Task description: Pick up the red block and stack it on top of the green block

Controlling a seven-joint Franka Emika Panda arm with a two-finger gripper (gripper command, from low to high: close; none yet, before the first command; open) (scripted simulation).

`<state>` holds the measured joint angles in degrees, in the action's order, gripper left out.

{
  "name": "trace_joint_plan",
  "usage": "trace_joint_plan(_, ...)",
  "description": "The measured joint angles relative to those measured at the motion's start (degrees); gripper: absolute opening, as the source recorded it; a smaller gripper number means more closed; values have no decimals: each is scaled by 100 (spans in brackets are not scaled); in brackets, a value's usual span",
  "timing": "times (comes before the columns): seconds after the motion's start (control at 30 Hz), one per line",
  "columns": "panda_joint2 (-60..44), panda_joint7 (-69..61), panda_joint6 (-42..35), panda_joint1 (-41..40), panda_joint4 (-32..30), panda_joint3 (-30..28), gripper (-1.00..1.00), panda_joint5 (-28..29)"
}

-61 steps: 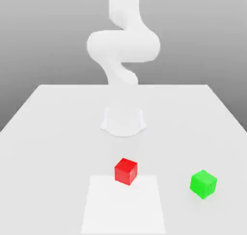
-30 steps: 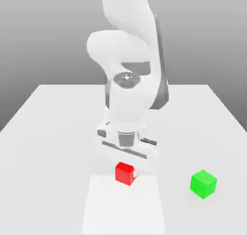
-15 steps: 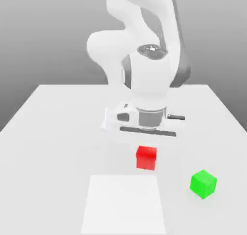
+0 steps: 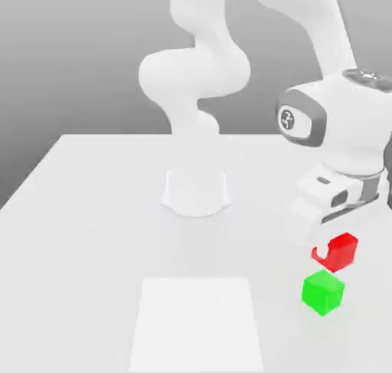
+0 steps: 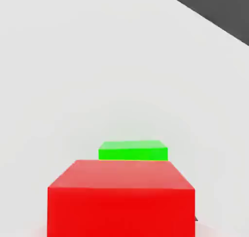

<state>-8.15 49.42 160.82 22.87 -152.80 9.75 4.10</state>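
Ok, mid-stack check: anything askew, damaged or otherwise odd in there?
Nothing stands out. The red block is held clear of the table in the gripper's closed jaws, and the green block sits upright on the table, both without visible damage.

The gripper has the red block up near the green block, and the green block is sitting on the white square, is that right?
Not quite: the exterior view shows the green block on the table beside the white square, not on it. The rest is right.
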Motion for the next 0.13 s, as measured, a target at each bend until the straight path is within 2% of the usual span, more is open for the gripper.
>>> trace_joint_plan(0.03,-132,59,123,27,6,-49,100,81)
trace_joint_plan(0.13,-132,59,123,27,6,-49,100,81)
